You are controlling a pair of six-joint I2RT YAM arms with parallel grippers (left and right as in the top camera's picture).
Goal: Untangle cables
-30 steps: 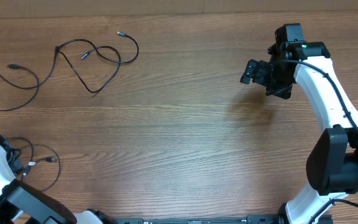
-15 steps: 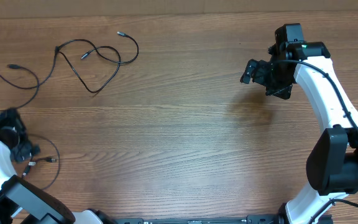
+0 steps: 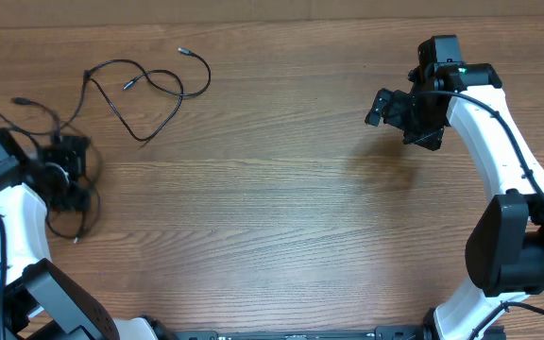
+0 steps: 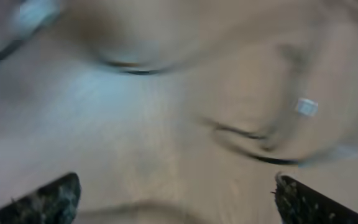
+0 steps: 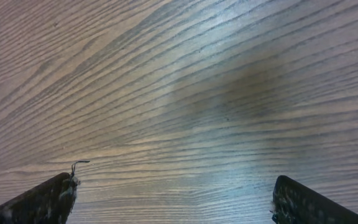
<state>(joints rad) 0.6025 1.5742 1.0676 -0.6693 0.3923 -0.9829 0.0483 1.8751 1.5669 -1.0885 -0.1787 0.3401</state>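
Note:
One thin black cable lies in loose loops at the far left of the table, its small plug ends apart. A second cable curves along the left edge. A third cable loops just beneath my left gripper. That gripper is open above the wood, and its wrist view is blurred, showing dark cable strands and a pale plug ahead of the open left gripper. My right gripper hovers open at the far right. In its own view the open right gripper holds nothing.
Bare wood-grain tabletop fills the right wrist view. The wooden table stretches between the two arms. The right arm's white links run down the right side.
My left arm has swung from the near-left corner up and to the right, its jaws widening. The cable loop near it has shifted with it. The right arm has not moved.

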